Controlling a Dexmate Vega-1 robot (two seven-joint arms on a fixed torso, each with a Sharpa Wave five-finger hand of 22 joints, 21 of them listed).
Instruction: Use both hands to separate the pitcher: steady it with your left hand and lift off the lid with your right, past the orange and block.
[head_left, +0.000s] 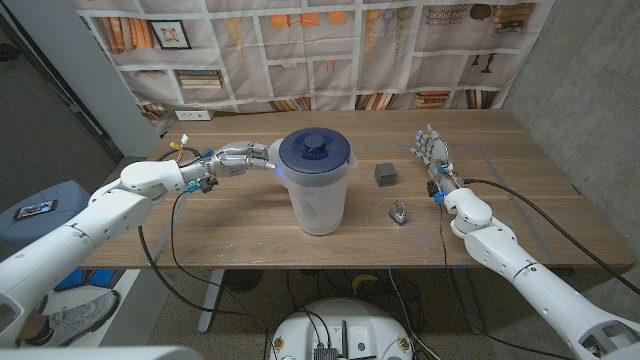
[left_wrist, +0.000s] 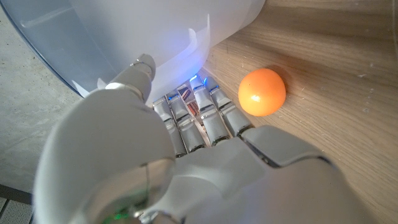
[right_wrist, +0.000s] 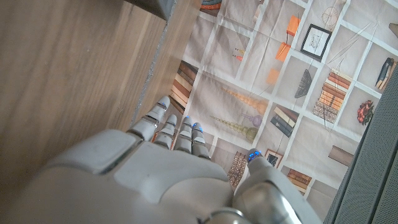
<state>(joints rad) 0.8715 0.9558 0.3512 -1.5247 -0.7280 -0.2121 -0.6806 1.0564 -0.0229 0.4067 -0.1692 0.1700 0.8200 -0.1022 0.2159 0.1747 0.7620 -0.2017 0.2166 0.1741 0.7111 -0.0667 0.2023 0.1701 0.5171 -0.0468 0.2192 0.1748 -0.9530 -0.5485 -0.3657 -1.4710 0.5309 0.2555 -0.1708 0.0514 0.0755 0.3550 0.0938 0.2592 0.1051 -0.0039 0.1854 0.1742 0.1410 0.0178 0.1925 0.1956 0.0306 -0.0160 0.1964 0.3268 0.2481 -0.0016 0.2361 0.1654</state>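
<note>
Both arms entering from bottom corners of head view. Left hand (head_left: 238, 157) stretched toward pitcher (head_left: 318, 195) at upper wall, fingers (left_wrist: 205, 115) extended together, tips at or against translucent body in left wrist view; contact uncertain, nothing grasped. Pitcher upright mid-table, dark blue lid (head_left: 316, 152) seated on top. Orange (left_wrist: 262, 91) on wooden table (head_left: 500, 240) just beside fingertips, near pitcher base. Dark grey block (head_left: 386, 174) right of pitcher, apart from it. Small dark object (head_left: 399, 210) nearer front edge, below block. Right hand (head_left: 432, 153) far right, well apart from pitcher, fingers straight, slightly apart, holding nothing. Patterned backdrop (right_wrist: 292, 93) beyond table edge.
</note>
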